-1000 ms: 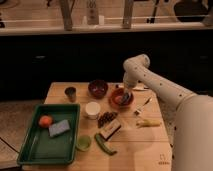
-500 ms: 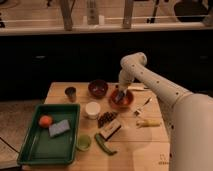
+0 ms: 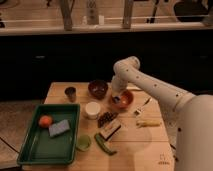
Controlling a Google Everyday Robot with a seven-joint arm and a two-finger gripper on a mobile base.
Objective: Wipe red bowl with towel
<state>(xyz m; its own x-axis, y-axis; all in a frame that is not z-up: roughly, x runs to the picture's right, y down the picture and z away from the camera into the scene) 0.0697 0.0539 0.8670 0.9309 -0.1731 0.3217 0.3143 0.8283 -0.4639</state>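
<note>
Camera view: the gripper (image 3: pixel 117 98) reaches down inside the red bowl (image 3: pixel 122 100), so wiping appears under way, not yet finished. A dark mass under it may be the towel; whether the fingers pinch it cannot be told. Left of the gripper: a dark bowl (image 3: pixel 98 88), contents hidden; a cup (image 3: pixel 70 93); a white tub (image 3: pixel 92 109); farther left, a tray (image 3: pixel 31 145) with orange (image 3: pixel 45 121) and sponge (image 3: pixel 59 128).

A wooden table (image 3: pixel 150 150) stands before a dark counter front, with pale railing posts (image 3: pixel 66 15) above.
</note>
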